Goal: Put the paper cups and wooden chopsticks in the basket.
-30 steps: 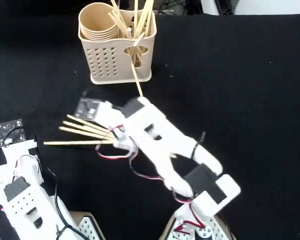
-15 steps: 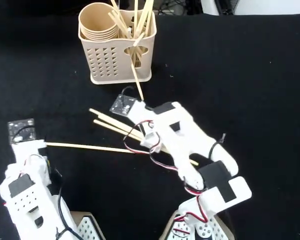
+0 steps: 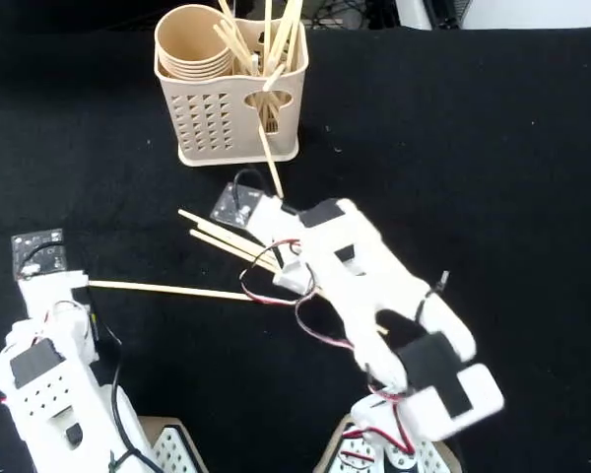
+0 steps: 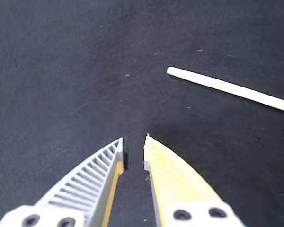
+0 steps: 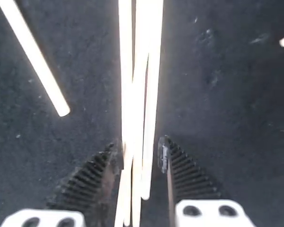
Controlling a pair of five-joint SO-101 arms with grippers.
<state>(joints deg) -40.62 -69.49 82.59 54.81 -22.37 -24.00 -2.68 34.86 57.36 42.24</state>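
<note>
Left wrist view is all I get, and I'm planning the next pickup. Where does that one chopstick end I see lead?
Observer: The loose chopstick lies flat on the table, its other end beside the right arm.
Operator: Is the right gripper free?
Observer: No, the right gripper is open around a bundle of chopsticks.
Operator: Where's the basket?
Observer: The basket stands on the far side of the table from the arms, holding stacked paper cups and upright chopsticks.
</note>
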